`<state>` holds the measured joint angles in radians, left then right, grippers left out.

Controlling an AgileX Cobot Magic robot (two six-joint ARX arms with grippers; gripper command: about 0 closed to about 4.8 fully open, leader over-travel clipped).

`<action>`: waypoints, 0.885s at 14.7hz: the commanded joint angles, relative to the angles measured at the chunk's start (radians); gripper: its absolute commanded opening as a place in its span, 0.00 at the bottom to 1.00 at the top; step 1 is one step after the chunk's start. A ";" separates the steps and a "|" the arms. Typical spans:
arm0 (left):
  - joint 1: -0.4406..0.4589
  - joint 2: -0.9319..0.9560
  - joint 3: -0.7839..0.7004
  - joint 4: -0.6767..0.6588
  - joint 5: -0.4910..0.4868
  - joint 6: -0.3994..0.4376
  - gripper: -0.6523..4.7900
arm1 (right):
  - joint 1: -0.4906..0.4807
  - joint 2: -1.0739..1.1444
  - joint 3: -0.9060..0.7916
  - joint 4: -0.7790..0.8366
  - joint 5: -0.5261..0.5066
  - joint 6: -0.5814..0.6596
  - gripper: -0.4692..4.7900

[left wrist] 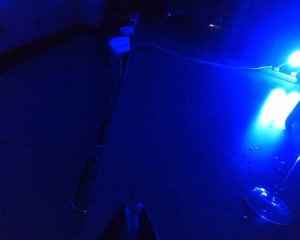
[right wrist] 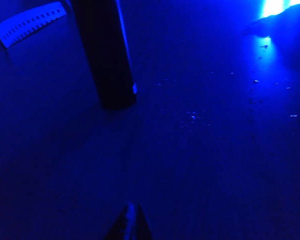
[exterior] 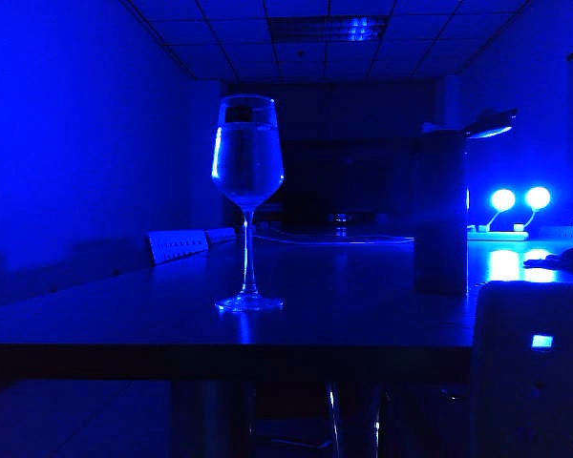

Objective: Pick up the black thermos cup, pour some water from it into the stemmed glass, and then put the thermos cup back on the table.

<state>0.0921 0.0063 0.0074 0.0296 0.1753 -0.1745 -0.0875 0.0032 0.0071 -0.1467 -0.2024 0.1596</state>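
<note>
Water fills much of the bowl of the stemmed glass (exterior: 247, 153), which stands upright on the bench (exterior: 344, 286), its round foot planted a little in from the front edge and toward the left end. My black thermos cup (exterior: 441, 212) stands upright too, well apart from the glass toward the right end, its flip lid (exterior: 487, 122) swung open and jutting off the top. Neither vessel is touched by anything.

My left fingers (left wrist: 134, 215) show only as a dark pair of tips pressed together, closed on nothing, hanging above the bench's bare surface; from that wrist I catch the glass's foot (left wrist: 268, 204) and slanting stem off to one side, with small droplets (left wrist: 252, 149) scattered on the bench near it. My right fingers (right wrist: 130, 220) are likewise shut and empty, above the bench, with the thermos cup's base (right wrist: 112, 75) standing ahead of them and more droplets (right wrist: 192, 117) beside it.

Farther out, a pale perforated panel (exterior: 177, 245) sits at the bench's left edge, and two glowing round lamps (exterior: 519, 199) on a power strip shine at the far right corner. A dark chair back (exterior: 535, 372) with square holes, light showing through one, stands in front of the bench's right end.
</note>
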 commanded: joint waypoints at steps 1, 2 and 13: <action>0.001 0.000 0.000 0.016 0.005 0.009 0.17 | 0.002 0.000 -0.003 0.017 0.002 0.000 0.08; 0.001 0.000 -0.001 0.012 -0.002 0.009 0.17 | 0.002 0.000 -0.003 0.019 0.002 -0.003 0.08; 0.001 0.000 -0.001 0.027 -0.227 0.009 0.17 | 0.002 0.000 -0.003 0.047 0.096 -0.009 0.08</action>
<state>0.0933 0.0051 0.0074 0.0425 -0.0479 -0.1722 -0.0853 0.0032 0.0071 -0.1181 -0.1081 0.1524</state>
